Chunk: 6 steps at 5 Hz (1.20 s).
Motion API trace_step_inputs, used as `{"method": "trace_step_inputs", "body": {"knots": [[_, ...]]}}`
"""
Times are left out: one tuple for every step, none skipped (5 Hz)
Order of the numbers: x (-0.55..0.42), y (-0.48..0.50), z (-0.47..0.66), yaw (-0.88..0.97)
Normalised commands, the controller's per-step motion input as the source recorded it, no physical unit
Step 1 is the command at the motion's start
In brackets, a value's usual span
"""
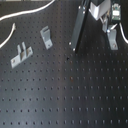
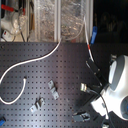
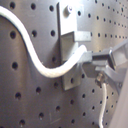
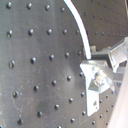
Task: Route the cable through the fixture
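Cable [image 3: 35, 60] | clamped in pincer [image 3: 92, 62] | lying across fixture [image 3: 70, 40] in first wrist view

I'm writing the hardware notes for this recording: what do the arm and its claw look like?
In the second exterior view the arm has smooth, rounded white housings with darker grey sections, and thin black cables loop beside it. In both wrist views the claw shows bare grey metal fingers, blocky and angular. No markings are legible.
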Motion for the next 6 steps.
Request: {"method": "trace_step_inputs", "body": {"knots": [[-0.268, 0.001, 0.16, 0.03], [-0.341, 0.094, 0.02, 0.11], [-0.179, 0.195, -0.01, 0.14], [-0.188, 0.279, -0.06, 0.17], [-0.019, 0.102, -0.03, 0.00], [0.000, 0.000, 0.00, -0.01]]}}
